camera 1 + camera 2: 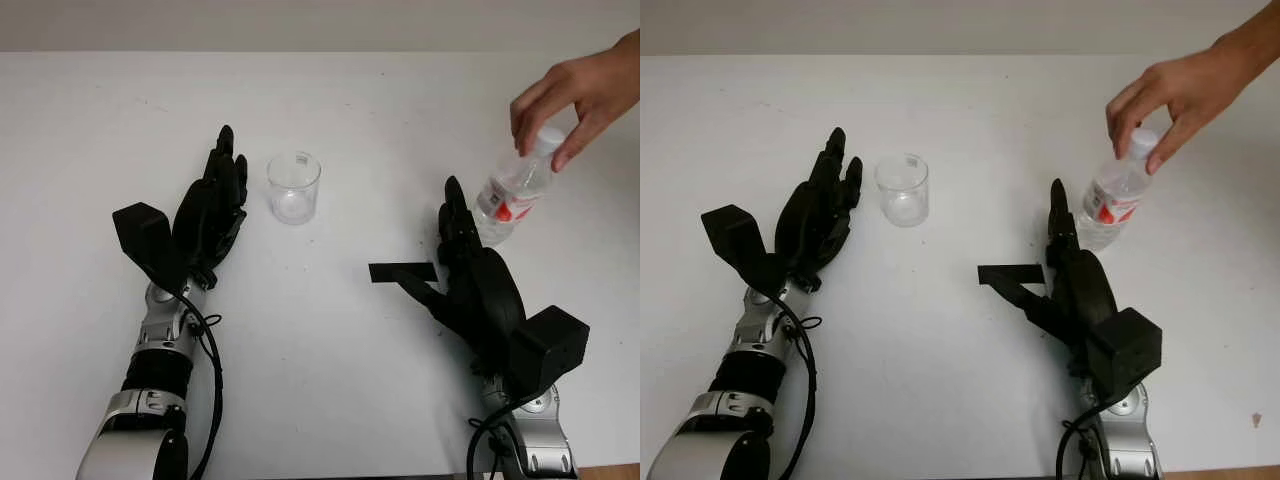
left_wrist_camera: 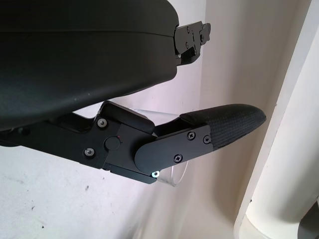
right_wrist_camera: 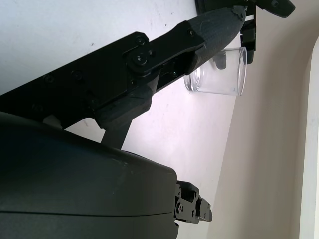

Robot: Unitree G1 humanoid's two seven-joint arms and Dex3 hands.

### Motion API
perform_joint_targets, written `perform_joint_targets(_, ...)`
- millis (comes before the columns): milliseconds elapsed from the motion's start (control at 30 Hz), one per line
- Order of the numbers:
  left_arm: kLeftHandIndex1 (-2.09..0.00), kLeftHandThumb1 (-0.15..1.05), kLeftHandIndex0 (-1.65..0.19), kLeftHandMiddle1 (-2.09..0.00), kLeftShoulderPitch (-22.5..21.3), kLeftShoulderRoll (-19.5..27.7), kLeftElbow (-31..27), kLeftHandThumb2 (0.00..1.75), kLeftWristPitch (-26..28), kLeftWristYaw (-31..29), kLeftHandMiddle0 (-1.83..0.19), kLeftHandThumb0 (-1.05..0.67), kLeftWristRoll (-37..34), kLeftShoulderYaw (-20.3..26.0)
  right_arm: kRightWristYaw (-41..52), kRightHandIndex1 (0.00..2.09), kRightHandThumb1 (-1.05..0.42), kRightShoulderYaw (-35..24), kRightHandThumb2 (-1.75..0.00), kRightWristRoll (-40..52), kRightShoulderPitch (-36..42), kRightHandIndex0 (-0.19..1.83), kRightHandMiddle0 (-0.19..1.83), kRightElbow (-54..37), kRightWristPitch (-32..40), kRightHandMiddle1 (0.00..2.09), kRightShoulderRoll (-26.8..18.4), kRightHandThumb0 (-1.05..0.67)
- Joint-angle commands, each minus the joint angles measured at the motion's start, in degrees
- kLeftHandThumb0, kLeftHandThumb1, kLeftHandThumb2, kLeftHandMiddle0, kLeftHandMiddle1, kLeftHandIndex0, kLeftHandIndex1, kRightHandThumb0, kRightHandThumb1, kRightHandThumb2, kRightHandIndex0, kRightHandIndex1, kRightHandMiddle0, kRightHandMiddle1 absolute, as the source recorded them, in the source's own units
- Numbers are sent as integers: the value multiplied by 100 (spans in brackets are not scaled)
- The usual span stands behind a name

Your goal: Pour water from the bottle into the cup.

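The white tabletop (image 1: 330,380) carries everything. Near its front edge, the right hand (image 1: 462,262) is open, holding nothing, just beside the bottle (image 1: 508,200). The left hand (image 1: 212,205) is also open, beside the cup (image 1: 294,187). A person's hand (image 1: 575,95) grips the bottle's cap near the right edge. The clear cup stands upright toward the middle.

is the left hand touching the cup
Apart: the left eye view shows bare table between the open left hand and the cup.
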Motion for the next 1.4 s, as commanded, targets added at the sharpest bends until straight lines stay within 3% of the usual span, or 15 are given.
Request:
perform_joint_targets(0,0,105,19,0,226,5,-19,72,60,-34,19,-86,-30,6,-9,0,-91,21,-6,-11,110,-19,-19,-167,-36,0,27,-101)
perform_joint_targets(867,0,105,19,0,103,-3,150,71,46,-32,19,-86,-15,20,111,0,-90,62,-6,118,316,-19,-19,-322,-12,0,54,-103)
perform_joint_targets(1167,0,105,19,0,15,-39,248,73,-19,29,19,-86,24,-9,200,0,-92,82,-5,6,942,-19,-19,-947,-69,0,-12,-100)
perform_joint_targets(1367,0,105,19,0,-27,-43,315,73,-67,64,19,-87,23,-2,380,0,-91,34,-5,227,1752,-19,-19,-1756,131,0,-91,-100)
